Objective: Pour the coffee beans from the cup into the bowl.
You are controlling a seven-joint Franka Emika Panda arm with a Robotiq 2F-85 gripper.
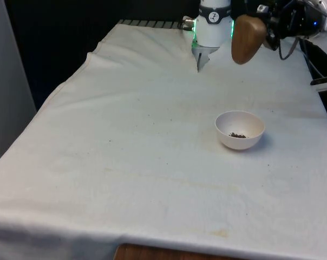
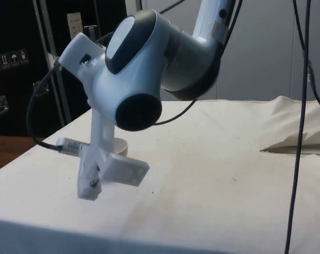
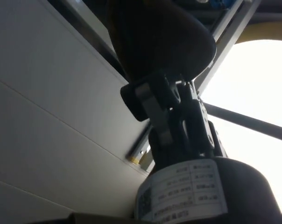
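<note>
A small white bowl (image 1: 240, 130) with a few coffee beans (image 1: 237, 135) in its bottom stands on the white cloth (image 1: 125, 141), toward the table's right edge in the front view. Above the table's right part, the black gripper (image 1: 267, 30) clamps a brown cup (image 1: 247, 39), held high and tipped, well apart from the bowl.

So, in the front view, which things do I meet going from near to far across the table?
White cloth's near edge → bowl holding a few beans and, about as far back, brown cup, held up high.
</note>
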